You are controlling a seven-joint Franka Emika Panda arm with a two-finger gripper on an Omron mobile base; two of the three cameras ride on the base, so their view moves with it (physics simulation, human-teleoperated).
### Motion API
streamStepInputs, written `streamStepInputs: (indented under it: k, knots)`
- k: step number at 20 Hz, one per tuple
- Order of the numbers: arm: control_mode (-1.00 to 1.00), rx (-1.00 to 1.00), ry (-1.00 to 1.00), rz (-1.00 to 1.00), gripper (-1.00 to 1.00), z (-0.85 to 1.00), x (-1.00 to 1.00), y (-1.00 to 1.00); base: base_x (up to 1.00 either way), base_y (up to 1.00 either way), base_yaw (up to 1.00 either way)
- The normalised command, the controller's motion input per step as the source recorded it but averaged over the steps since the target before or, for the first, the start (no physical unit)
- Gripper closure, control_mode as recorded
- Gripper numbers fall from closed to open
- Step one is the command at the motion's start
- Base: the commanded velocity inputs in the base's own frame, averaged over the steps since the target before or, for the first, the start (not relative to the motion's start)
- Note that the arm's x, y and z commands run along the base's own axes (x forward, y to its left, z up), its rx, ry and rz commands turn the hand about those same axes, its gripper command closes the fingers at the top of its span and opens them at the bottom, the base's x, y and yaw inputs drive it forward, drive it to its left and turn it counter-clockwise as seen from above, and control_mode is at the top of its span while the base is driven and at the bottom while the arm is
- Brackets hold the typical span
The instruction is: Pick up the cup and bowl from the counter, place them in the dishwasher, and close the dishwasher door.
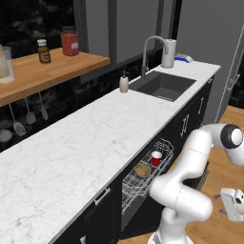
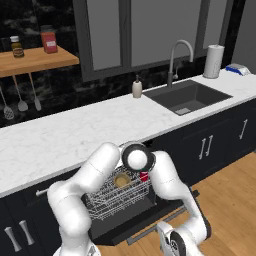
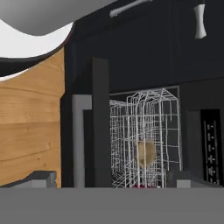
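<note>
The dishwasher (image 1: 138,188) stands open under the white marble counter (image 1: 86,143), with its white wire rack (image 2: 117,197) pulled out. The red cup (image 1: 156,158) and the brown bowl (image 1: 142,170) sit in that rack; both are also in the right base view, the bowl (image 2: 121,180) and the cup (image 2: 144,176). The dishwasher door (image 2: 135,222) lies folded down, its silver bar handle (image 3: 78,140) at the outer edge. My gripper (image 3: 113,179) is low in front of the door, facing the handle and the rack, open, with nothing between its fingertips (image 3: 37,178).
A sink (image 1: 164,86) with a faucet (image 1: 152,47), a soap bottle (image 1: 124,83) and a paper towel roll (image 1: 168,52) are further along the counter. A wooden shelf (image 1: 47,71) holds jars. Wooden floor (image 1: 224,228) lies before the dark cabinets (image 2: 210,145).
</note>
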Motion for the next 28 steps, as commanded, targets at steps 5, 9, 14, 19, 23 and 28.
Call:
streamStepInputs:
  k: [5,9,14,19,23,28]
  knots:
    - [-1.0,0.21,-0.1,0.0,-1.0,-0.36,0.2,-0.12,0.0,0.0,0.0]
    - [-1.0,0.13,-0.06,0.0,-1.0,-0.33,0.58,0.0,0.0,0.0,0.0]
    - [-1.0,0.05,-0.04,0.0,-1.0,-0.36,0.68,0.03,0.0,0.0,0.0]
    - [-1.0,0.01,0.0,0.0,-1.0,-0.64,0.52,0.12,0.0,0.0,0.0]
    - [-1.0,0.0,0.0,0.0,-1.0,-0.66,0.3,0.26,0.0,0.0,0.0]
    - [-1.0,0.01,-0.01,0.0,-1.0,-0.33,0.36,0.23,0.0,0.0,0.0]
